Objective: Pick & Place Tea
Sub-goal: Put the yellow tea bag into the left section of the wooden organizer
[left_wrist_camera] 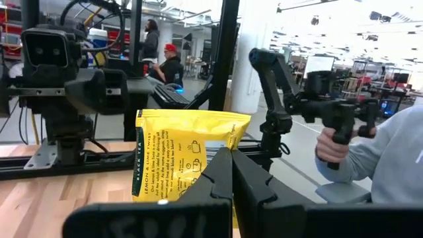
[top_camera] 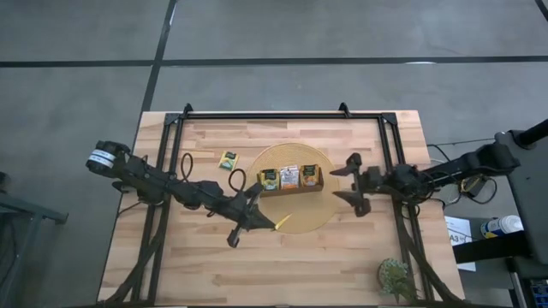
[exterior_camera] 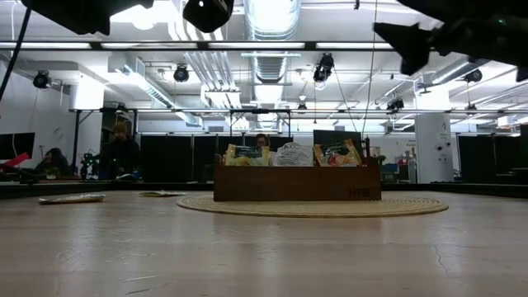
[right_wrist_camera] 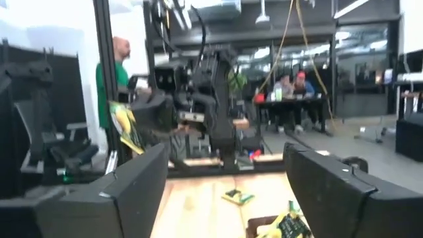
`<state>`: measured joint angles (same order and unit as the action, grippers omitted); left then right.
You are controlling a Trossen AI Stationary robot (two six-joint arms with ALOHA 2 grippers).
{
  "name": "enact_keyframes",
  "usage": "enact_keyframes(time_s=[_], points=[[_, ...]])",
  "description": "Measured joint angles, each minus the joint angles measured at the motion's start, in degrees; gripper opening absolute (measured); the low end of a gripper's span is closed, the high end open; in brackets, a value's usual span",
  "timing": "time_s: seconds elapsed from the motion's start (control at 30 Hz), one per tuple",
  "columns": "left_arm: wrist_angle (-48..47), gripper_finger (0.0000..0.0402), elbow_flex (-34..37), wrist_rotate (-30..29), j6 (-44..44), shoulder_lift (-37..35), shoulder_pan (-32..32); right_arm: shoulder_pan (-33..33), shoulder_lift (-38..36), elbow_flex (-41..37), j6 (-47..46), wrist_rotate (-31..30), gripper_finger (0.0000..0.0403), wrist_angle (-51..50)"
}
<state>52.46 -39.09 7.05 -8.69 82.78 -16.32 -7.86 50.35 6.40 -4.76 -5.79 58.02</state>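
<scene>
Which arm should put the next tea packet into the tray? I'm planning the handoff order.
Probably the right, after a handoff: the left gripper is shut on a yellow tea packet beside the wooden tray. The right gripper is open and empty by the tray's other end.

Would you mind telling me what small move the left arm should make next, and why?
Probably hold it out for the right gripper to take. The left gripper is shut on a yellow square tea packet, held off the table beside the tray, and the open right gripper holds nothing.

The tray (top_camera: 291,178) sits on the mat (top_camera: 295,218), packets (top_camera: 289,176) inside, two packets (top_camera: 228,159) left on the table.
</scene>
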Motion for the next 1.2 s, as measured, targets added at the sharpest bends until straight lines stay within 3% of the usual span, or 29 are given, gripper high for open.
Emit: enact_keyframes(time_s=[0.2, 0.43, 0.7, 0.97, 1.2], points=[[0.98, 0.0, 0.0, 0.14, 2.38, 0.0, -0.33, 0.0, 14.58, 9.46, 2.04, 6.09, 0.03, 0.5], [3.05, 0.0, 0.0, 0.15, 8.65, 0.0, -2.49, -0.02, 29.58, 16.75, -3.11, 15.38, 0.0283, 14.37], [7.67, 0.0, 0.0, -0.26, 23.71, 0.02, -7.01, 0.0, 38.61, 19.1, -3.71, 15.4, 0.0271, 31.01], [10.52, 0.0, 0.0, -1.03, 29.59, 0.02, -7.15, -0.17, 47.98, 30.79, -6.14, 24.28, 0.0273, 31.8], [11.01, 0.0, 0.0, -0.92, 33.54, 0.02, -8.61, -0.12, 54.22, 37.31, -8.44, 25.22, 0.0274, 31.8]])
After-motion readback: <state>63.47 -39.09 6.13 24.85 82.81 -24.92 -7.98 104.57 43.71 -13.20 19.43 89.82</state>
